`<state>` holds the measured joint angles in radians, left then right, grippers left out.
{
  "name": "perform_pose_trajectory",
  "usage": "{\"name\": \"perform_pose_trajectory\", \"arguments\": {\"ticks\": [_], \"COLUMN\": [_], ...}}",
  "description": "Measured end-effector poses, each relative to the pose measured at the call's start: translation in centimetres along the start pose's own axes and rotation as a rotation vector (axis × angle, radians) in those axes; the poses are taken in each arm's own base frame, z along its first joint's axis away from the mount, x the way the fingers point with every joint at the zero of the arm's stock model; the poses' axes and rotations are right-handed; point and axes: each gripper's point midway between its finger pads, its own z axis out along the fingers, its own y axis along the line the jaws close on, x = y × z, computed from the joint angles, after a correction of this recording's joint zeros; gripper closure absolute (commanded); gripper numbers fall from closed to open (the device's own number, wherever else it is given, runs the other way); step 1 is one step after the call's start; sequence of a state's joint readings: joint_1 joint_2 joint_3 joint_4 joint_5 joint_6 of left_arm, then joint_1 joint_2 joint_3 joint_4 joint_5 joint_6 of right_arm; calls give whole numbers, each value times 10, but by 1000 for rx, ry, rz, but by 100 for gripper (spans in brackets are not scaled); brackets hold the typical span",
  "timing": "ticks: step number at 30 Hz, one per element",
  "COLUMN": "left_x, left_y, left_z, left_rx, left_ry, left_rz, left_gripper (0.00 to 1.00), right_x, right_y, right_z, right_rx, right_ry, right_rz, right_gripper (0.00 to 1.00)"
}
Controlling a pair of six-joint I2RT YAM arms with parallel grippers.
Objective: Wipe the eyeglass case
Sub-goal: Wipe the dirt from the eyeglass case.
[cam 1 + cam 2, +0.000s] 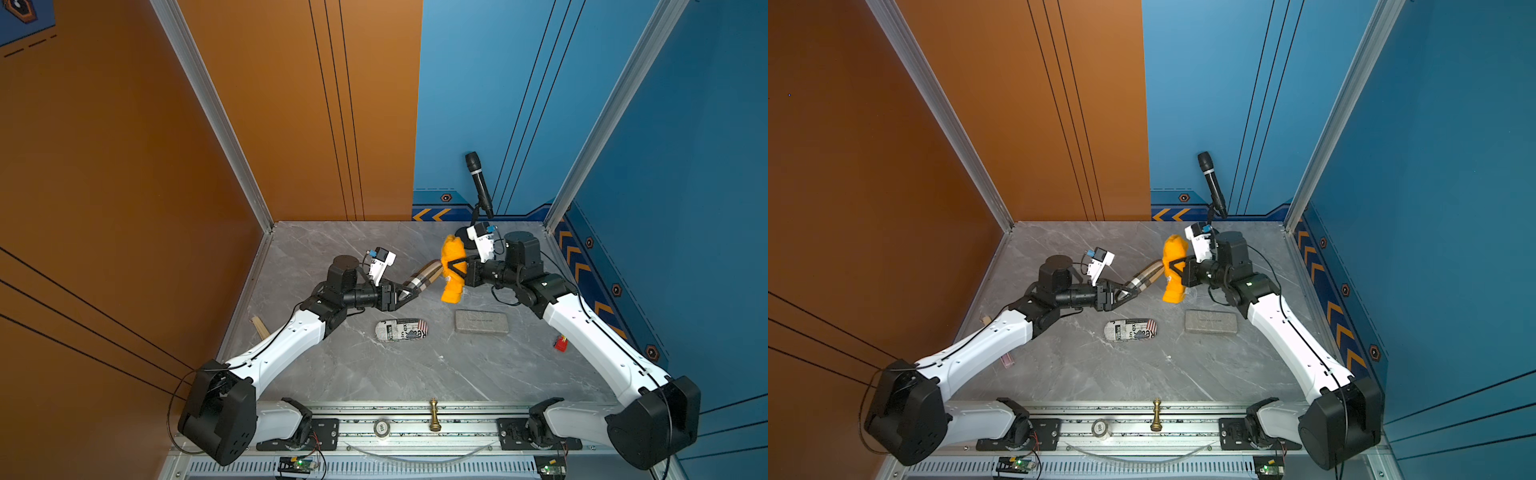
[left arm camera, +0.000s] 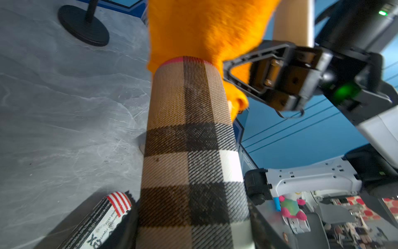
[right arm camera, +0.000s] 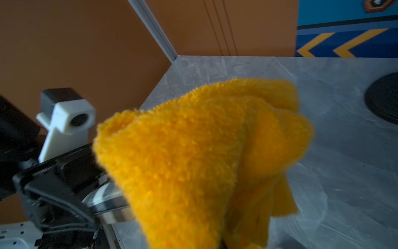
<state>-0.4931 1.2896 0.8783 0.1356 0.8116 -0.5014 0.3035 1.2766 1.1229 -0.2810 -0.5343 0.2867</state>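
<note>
A plaid beige, black and white eyeglass case (image 1: 424,276) (image 1: 1146,277) is held off the table, slanting up toward the back right. My left gripper (image 1: 409,294) (image 1: 1129,294) is shut on its near end; in the left wrist view the case (image 2: 189,140) runs out from between the fingers. An orange fluffy cloth (image 1: 452,249) (image 1: 1173,249) hangs bunched in my right gripper (image 1: 451,268) (image 1: 1173,268), which is shut on it. The cloth (image 2: 204,28) covers the case's far end and touches it. In the right wrist view the cloth (image 3: 193,161) hides the jaws, and the case (image 3: 107,200) pokes out beside it.
On the grey marble table (image 1: 374,374) lie a newspaper-print case (image 1: 401,330) and a grey rectangular case (image 1: 481,322), both below the raised arms. A microphone on a stand (image 1: 478,183) is at the back. A chess piece (image 1: 434,414) and a tape roll (image 1: 381,428) sit on the front rail.
</note>
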Motion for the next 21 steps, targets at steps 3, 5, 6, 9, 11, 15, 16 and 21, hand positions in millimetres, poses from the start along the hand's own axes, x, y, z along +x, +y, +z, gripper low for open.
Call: {"name": "perform_pose_trajectory", "arguments": {"ticks": [3,5,6,9,11,15,16,21], "left_x": [-5,-8,-8,-5,-2,10,11,27], "left_y": [-22,-31,-34,-34,-33,-31,-31,-18], "left_z": [-3,-8,-11,-17,-18,-17,-16,-3], "left_rx": [34,26,9,-87,-170,-379,-439,-707], "left_ry": [17,22,28,55,76,118,123,146], "left_rz": [75,123,150,226,307,576,669,1197], "left_gripper": [63,62,62,63,64,64,64,64], "right_x": [-2,-9,-15,-32,-40,-61,-66,-72], "right_y": [-13,-13,-12,-5,0,12,16,51], "right_z": [-6,-9,-11,-21,-27,-35,-36,-32], "right_rx": [36,45,51,59,62,66,67,40], "right_ry": [15,20,15,-7,-15,-16,-13,52], "right_rz": [53,72,72,76,79,78,74,15], "right_gripper": [100,100,100,100,100,100,100,100]}}
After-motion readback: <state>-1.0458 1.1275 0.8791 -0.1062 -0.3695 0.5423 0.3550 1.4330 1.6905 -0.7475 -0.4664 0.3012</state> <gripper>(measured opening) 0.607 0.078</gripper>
